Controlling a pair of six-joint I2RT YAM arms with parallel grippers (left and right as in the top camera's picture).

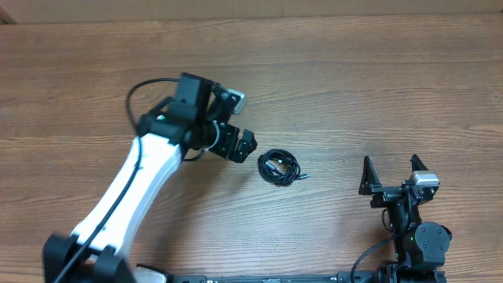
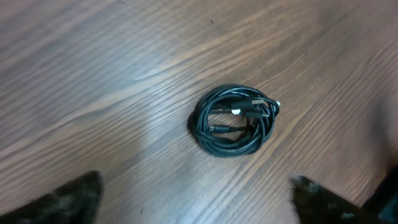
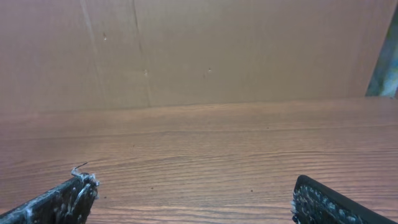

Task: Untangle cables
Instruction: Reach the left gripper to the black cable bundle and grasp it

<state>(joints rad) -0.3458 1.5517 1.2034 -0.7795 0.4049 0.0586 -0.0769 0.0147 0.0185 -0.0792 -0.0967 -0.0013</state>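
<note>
While the left gripper (image 1: 242,146) hangs spread wide beside the cables (image 1: 279,167), apparently coiled together mid-frame, grabbing the whole coil could tighten the tangle.

Brown wood-grain table (image 1: 354,79) is filling the view, soft light glaring off it. Straight ahead of the right gripper (image 3: 194,186), a plain brown board wall (image 3: 249,50) is standing at the table's far edge, a teal strip (image 3: 388,62) showing at its right end.
</note>
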